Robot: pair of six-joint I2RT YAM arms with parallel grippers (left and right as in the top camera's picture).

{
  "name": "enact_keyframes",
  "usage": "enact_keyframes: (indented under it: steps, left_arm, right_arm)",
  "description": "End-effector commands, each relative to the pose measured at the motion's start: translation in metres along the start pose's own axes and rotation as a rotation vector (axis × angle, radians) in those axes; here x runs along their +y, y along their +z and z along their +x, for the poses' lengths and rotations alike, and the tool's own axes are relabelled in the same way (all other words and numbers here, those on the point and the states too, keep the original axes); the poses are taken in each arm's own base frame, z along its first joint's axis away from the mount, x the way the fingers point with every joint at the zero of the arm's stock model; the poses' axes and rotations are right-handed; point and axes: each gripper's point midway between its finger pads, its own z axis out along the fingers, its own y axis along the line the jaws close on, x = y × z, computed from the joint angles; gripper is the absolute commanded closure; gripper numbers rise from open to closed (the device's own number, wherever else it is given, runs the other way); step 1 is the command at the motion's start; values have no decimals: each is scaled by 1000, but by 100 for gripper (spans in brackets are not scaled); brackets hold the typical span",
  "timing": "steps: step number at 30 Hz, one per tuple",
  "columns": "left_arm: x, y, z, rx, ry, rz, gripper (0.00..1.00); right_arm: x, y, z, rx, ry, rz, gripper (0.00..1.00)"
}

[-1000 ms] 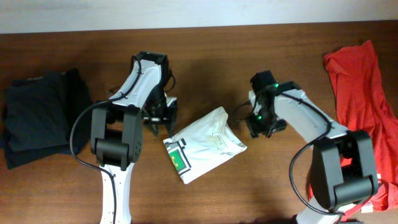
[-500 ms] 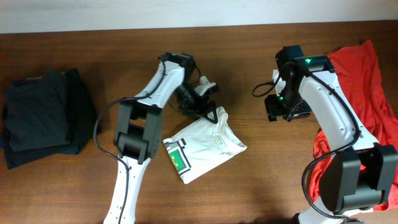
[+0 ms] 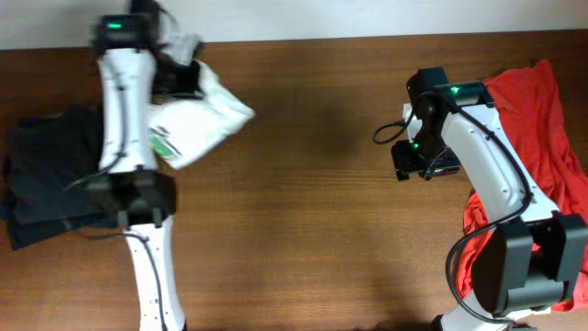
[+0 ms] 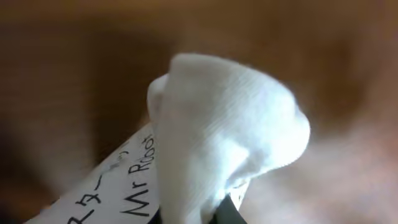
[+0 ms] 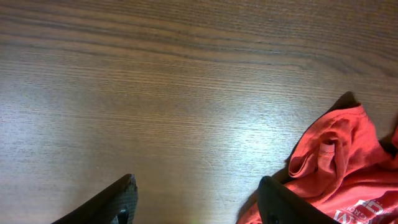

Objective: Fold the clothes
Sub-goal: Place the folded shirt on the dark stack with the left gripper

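White cotton fills my eye first in the overhead view. The white T-shirt is up in the far left part of the table, bunched up and a bit blurry. Its small green print shows at the lower edge. The left gripper sits at the top of the bundle and is pinched tight on it. Just to the left lies a pile of dark clothes, and my left arm crosses over its right edge. I cannot tell if the white shirt touches the pile or the wood. Over on the right side the red T-shirt lies crumpled by the table's edge. The right gripper hangs just beside it, on its left, over bare wood.

In the left wrist view a fat fold of the white T-shirt sticks up right in front of the lens. Some black writing shows on a flat white part at the lower left. Only a dark bit of the gripper peeks out at the bottom. The brown wood behind is all blurry.

In the right wrist view the two dark fingers stand wide apart with nothing between them, only wood. The red T-shirt lies at the lower right, close to the right finger, with a bit of white lettering on it.
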Motion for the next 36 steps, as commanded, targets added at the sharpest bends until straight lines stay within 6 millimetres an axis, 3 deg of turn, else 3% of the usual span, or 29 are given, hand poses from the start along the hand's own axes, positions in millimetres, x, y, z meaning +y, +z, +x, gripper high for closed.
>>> enact_keyframes:
  steps: [1,5,7,8,10,12,16,18,19,21,22,23,24,25,27,30,32,33,35,36]
  left_arm:
    - [63,-106,1,-199,-153,-253,99]
    - [96,-175,26,-305,-274,-310,100]
    - [102,-189,64,-232,-366,-408,99]
    - [103,-191,95,-163,-422,-438,99]
    - [107,-189,115,-142,-454,-439,100]
    - [131,-178,121,-143,-498,-448,100]
    - [207,-150,113,-253,-580,-497,100]
    - [233,-136,114,-273,-604,-510,99]
    - [262,-125,115,-302,-633,-527,99]
    - [292,-120,117,-341,-669,-539,99]
    - [307,-122,118,-376,-716,-547,95]
    - [323,-128,120,-423,-752,-559,69]
    - [332,-132,119,-461,-759,-544,15]
    - [333,-132,113,-502,-751,-474,1]
    - [308,-137,87,-605,-677,-226,1]
    - [279,-179,56,-710,-556,-169,1]
    - [224,-226,28,-797,-415,-187,1]
    - [196,-230,17,-804,-365,-171,1]
    - [138,-202,-2,-729,-285,-106,1]
    - [119,-181,-7,-670,-267,-109,1]
  right_arm:
    - [-4,-9,-2,-28,11,18,34]
    - [-4,-9,-2,-28,12,18,35]
    - [-4,-9,-1,-24,12,18,34]
    - [-4,-9,-1,-23,12,18,35]
    - [-4,-9,-1,-23,12,18,34]
    - [-4,-9,-1,-23,12,18,34]
    - [-4,-9,-1,-21,11,18,34]
    - [-4,-9,0,-20,11,18,34]
    - [-4,-9,0,-20,11,18,34]
    - [-4,-9,0,-20,11,18,34]
    - [-4,-9,0,-20,11,18,34]
    - [-4,-9,0,-20,11,18,34]
    - [-4,-9,0,-20,11,16,34]
    - [-3,-9,-1,-21,11,13,34]
    - [-3,-9,0,-20,11,13,34]
    - [-3,-9,0,-19,11,13,34]
    - [-3,-9,-1,-20,11,13,29]
    - [-2,-9,-1,-22,12,4,24]
    - [14,-9,-4,-31,10,-85,0]
    - [22,-10,-5,-36,9,-136,1]
